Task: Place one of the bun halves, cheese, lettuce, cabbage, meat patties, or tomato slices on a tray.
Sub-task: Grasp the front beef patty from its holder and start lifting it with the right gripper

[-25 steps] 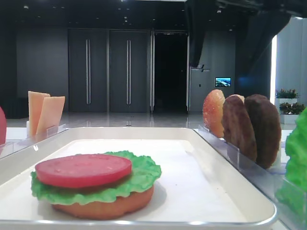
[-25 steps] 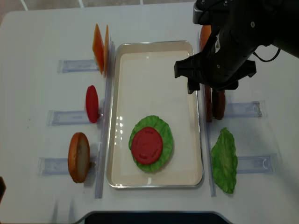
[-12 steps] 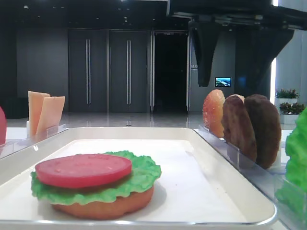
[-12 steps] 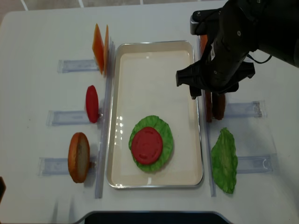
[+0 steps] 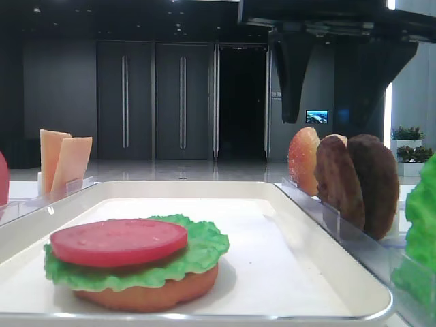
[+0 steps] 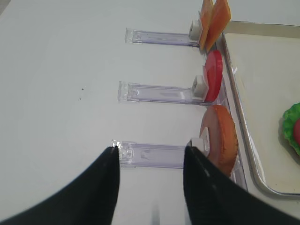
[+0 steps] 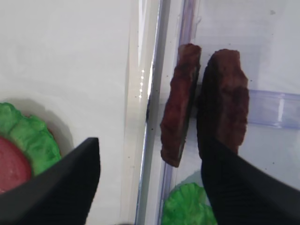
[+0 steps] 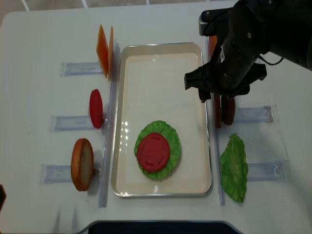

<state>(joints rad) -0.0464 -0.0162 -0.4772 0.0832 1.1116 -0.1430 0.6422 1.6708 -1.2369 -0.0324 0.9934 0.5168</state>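
Over two upright dark-brown grainy meat patties [image 7: 201, 110] in clear plastic rack [image 8: 253, 114]: black right gripper [image 7: 150, 164], fingers spread wide, gripping nothing; white tray [image 8: 161, 73] rim alongside.

No legible text, label, brand, number or sign appears in any view. The small lit screen [image 5: 316, 116] on the dark far wall, seen in the high exterior view, shows only a blue-green picture, too small to read. A faint pale plate beside it is likewise unreadable.
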